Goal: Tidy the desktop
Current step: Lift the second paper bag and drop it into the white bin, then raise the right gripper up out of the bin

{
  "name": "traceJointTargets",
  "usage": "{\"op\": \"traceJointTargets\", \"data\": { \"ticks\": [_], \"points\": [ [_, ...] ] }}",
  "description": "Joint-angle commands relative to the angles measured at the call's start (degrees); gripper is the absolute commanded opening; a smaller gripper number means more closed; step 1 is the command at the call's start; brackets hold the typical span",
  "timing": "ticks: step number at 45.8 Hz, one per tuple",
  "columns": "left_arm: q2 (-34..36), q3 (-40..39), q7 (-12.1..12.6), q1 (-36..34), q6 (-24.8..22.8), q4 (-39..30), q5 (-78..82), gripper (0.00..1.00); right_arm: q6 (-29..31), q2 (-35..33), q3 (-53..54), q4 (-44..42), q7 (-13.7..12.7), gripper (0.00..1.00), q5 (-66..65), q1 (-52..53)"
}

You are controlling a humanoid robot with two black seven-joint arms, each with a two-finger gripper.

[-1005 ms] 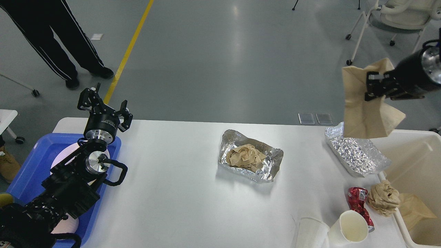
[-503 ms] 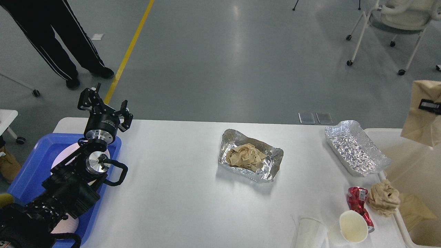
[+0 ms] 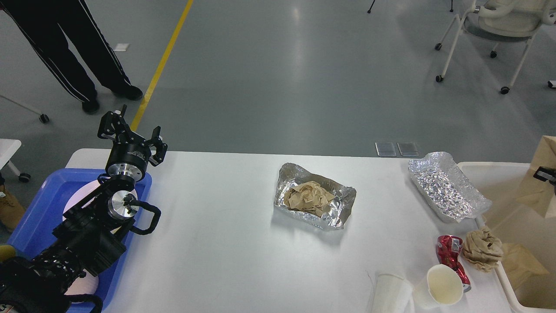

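Right gripper [image 3: 548, 174]: a second ago it was up high, past the far right corner of the table. Now only a small black bit shows at the right edge, lower down.
Flat tan paper bag [image 3: 544, 180]: it has moved right and down with the gripper. Now it hangs over the big off-white plastic bin [image 3: 486, 170], partly cut off by the edge.

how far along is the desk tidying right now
Partly done. One brown paper bag already lies in the off-white bin. In hand: another brown bag held over that bin by the right end effector at the frame edge. Left on the desktop: the foil tray with crumpled paper, the empty foil tray, a crushed red can, a paper wad and two cups.
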Motion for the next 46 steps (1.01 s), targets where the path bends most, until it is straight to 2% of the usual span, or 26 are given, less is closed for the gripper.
{"op": "traceJointTargets", "data": {
  "ticks": [1,12,19,25,34,46],
  "points": [
    [0.0,0.0,0.0,0.0,0.0,0.0,0.0,0.97,-0.01,0.1,0.13,-0.07,-0.02,1.0,-0.79,-0.01],
    [0.0,0.0,0.0,0.0,0.0,0.0,0.0,0.97,-0.01,0.01,0.22,-0.24,-0.02,1.0,-0.71,0.43],
    [0.0,0.0,0.0,0.0,0.0,0.0,0.0,0.97,0.16,-0.08,0.31,-0.42,-1.16,1.0,-0.71,2.36],
    [0.0,0.0,0.0,0.0,0.0,0.0,0.0,0.97,2.88,-0.16,1.89,-0.33,-1.25,1.0,-0.62,6.58],
    [0.0,0.0,0.0,0.0,0.0,0.0,0.0,0.97,15.09,0.1,2.68,0.46,-1.17,1.0,-1.23,18.52],
    [0.0,0.0,0.0,0.0,0.0,0.0,0.0,0.97,41.8,6.42,2.51,4.68,-0.46,1.0,-1.41,39.09]
  ]
}}
